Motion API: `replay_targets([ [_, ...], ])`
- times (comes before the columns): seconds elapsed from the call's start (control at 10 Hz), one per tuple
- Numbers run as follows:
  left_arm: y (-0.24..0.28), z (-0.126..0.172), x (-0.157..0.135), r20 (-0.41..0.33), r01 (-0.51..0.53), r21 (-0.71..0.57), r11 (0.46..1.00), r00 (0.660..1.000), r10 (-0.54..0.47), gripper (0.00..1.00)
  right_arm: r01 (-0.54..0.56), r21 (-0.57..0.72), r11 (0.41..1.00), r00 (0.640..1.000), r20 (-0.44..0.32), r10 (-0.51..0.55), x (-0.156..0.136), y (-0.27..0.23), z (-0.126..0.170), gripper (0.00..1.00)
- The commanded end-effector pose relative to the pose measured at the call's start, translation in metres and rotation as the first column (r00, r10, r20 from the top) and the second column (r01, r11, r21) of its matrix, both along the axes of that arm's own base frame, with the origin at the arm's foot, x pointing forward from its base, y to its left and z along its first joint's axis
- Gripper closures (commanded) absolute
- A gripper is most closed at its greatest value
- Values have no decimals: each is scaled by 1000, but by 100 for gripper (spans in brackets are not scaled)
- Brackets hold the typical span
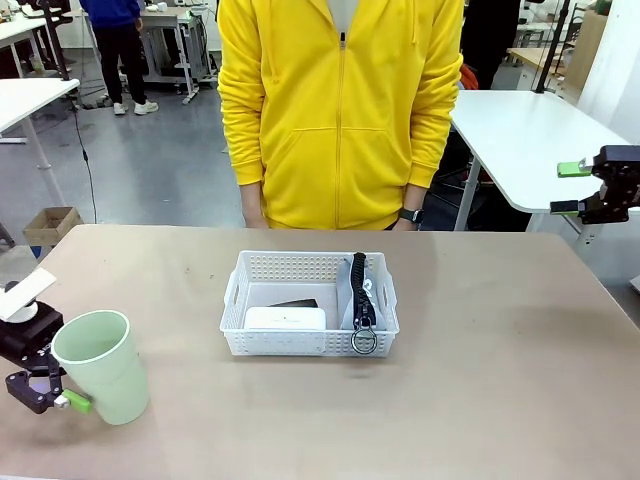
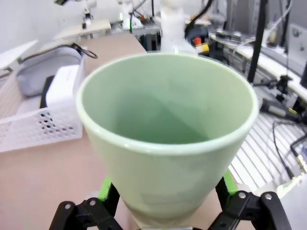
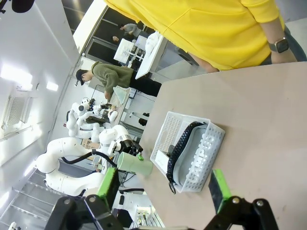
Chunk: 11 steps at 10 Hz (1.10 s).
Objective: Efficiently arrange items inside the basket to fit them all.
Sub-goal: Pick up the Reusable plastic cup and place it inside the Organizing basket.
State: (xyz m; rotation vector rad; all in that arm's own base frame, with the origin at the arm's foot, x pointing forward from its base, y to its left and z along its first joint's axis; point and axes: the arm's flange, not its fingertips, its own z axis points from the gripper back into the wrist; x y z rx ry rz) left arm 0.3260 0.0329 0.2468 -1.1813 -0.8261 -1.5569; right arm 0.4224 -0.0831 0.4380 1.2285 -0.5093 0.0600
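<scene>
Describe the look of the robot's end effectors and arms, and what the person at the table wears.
Left end effector and right end effector: black linkage frames with bright green pads. The left arm's wrist is white. In the left wrist view the fingers show green strips on black links. The person wears a yellow zip hoodie and a dark wristwatch.

The front camera looks across the table (image 1: 480, 340) at the person. The left wrist camera sits close against the cup (image 2: 168, 134). The right wrist camera looks down from farther off, rolled sideways; all share the basket (image 1: 308, 340).
</scene>
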Motion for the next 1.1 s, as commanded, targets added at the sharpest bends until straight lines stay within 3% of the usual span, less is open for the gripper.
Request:
replay_targets([
  [0.0,-8,-59,-16,-24,-32,-87,996,999,30,0,-13,-5,1000,1000,6,13,-1,-2,2,0],
  [0.7,-16,-56,-17,-54,-72,-149,986,996,64,0,-13,-5,1000,1000,6,13,-1,-2,2,0],
  [0.8,-16,-54,-18,-47,-73,-160,984,997,66,59,-13,-5,1000,1000,6,13,-1,-2,2,0],
  [0.9,-16,-53,-19,-46,-76,-166,983,997,70,58,-13,-5,1000,1000,6,13,-1,-2,2,0],
  [1.0,-17,-53,-19,-44,-76,-169,983,997,69,100,-13,-5,1000,1000,6,13,-1,-2,2,0],
])
